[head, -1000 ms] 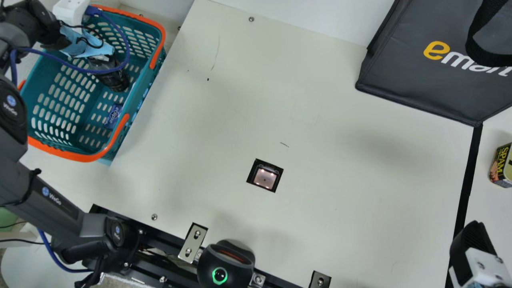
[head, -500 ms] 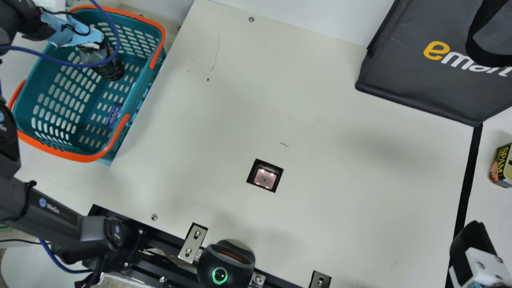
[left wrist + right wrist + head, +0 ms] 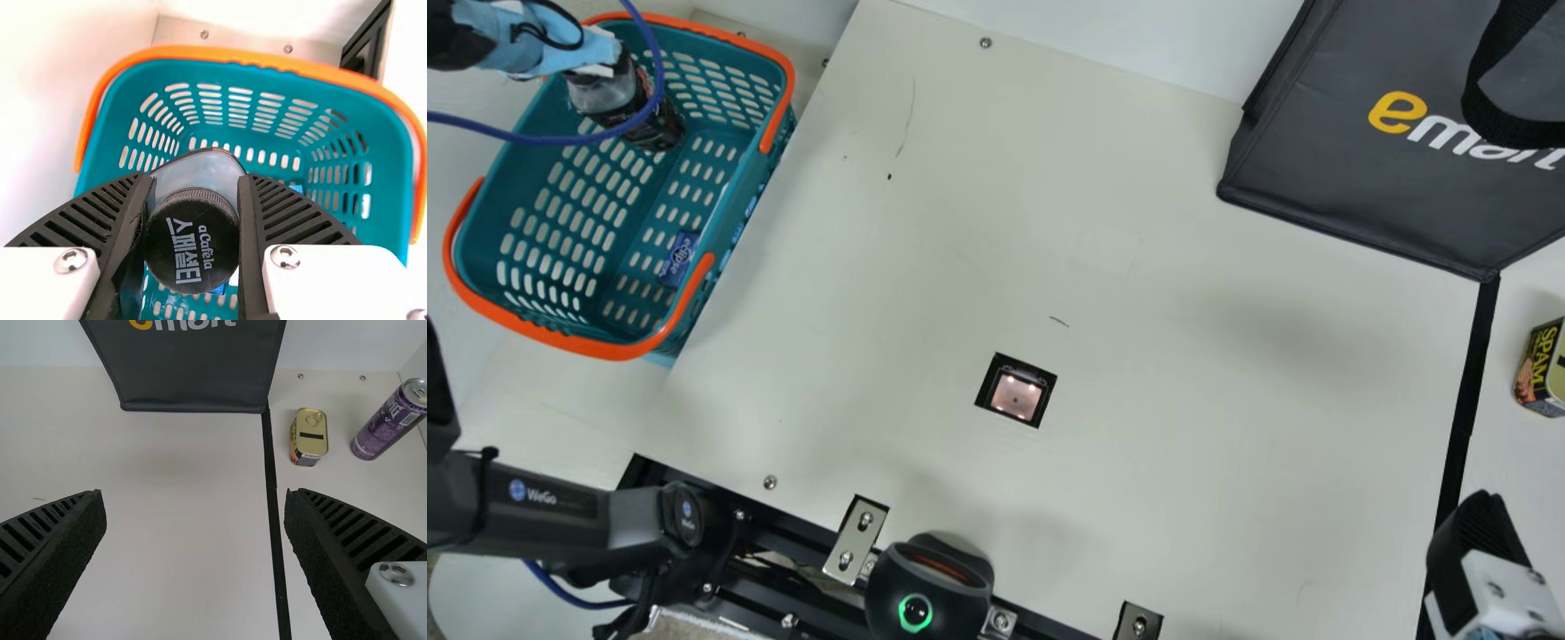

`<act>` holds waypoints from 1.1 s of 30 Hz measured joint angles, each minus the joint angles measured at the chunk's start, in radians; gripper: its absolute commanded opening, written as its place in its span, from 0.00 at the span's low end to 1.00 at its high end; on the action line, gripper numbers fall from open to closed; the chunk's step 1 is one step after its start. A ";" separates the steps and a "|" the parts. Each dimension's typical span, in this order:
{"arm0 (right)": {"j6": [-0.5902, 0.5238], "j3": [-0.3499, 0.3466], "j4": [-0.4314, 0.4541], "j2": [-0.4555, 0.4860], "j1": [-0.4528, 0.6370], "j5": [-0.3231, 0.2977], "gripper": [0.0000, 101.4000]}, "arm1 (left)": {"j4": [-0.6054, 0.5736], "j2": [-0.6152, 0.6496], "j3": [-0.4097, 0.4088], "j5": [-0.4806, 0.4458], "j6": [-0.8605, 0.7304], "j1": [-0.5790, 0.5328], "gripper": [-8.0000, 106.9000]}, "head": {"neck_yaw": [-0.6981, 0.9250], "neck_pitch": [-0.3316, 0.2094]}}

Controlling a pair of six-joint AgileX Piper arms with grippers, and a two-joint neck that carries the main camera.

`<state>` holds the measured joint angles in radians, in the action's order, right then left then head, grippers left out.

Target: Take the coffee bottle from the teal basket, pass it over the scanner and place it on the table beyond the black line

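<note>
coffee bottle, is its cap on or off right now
On: in the left wrist view, the black cap covers the top of the coffee bottle.

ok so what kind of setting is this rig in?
Looks like a mock self-checkout bench, probably in a lab: a teal shopping basket with orange handles, a scanner window set into the tabletop, and a dark shopping bag at the far side.

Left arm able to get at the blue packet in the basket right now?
Probably not: its jaws are closed on the coffee bottle, so they'd likely need to let go first. The blue packet itself lies uncovered in the teal basket.
</note>
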<state>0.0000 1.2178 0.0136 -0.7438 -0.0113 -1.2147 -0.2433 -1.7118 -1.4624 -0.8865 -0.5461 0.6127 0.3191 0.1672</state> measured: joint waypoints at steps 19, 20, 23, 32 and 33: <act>0.000 0.000 0.000 0.000 0.000 0.000 0.94 | -0.049 0.207 -0.018 -0.078 0.072 -0.069 0.00 | 0.000 0.000; 0.000 0.000 0.000 0.000 0.000 0.000 0.94 | -0.049 0.217 -0.018 -0.084 0.079 -0.078 0.00 | 0.000 0.000; 0.000 0.000 0.000 0.000 0.000 0.000 0.94 | -0.049 0.249 -0.020 -0.096 0.100 -0.104 0.00 | 0.000 0.000; 0.000 0.000 0.000 0.000 0.000 -0.001 0.94 | -0.020 0.338 -0.002 -0.128 0.199 -0.226 0.00 | 0.000 0.000; 0.000 0.000 0.000 0.000 0.000 -0.001 0.94 | -0.011 0.348 0.003 -0.127 0.211 -0.244 0.00 | 0.000 0.000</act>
<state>0.0000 1.2178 0.0136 -0.7438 -0.0113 -1.2156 -0.2547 -1.3641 -1.4598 -1.0139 -0.3355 0.3685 0.3191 0.1672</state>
